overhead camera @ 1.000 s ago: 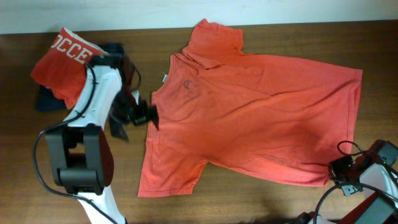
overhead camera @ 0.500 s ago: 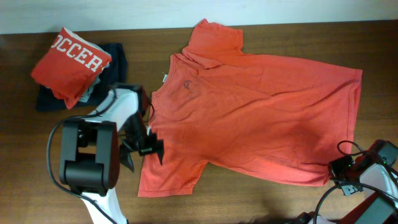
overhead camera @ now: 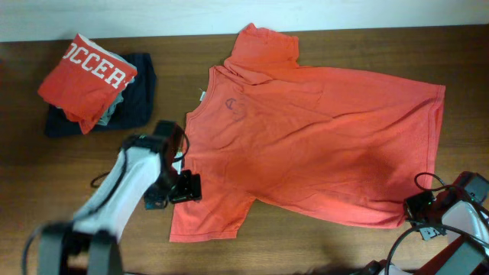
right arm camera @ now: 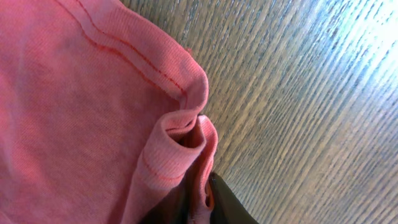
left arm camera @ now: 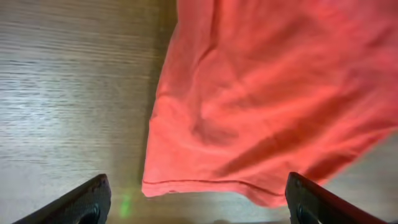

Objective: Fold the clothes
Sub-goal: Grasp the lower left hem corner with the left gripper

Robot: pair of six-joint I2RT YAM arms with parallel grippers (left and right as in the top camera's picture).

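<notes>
The clothes, a coral-red T-shirt, lie spread flat across the table with no lettering showing. My left gripper hovers open at the shirt's left sleeve. In the left wrist view the sleeve's hem lies between the wide-apart fingertips of that gripper, touching neither. My right gripper is at the shirt's bottom right corner. In the right wrist view this gripper is shut on a bunched fold of the hem.
A folded red shirt with white lettering rests on a dark navy folded garment at the back left. The wooden table ends at a white wall behind. Cables trail by the right arm.
My left arm has swung from the middle of the shirt's left edge toward the front, down to the sleeve. The right gripper and the shirt have stayed put.
</notes>
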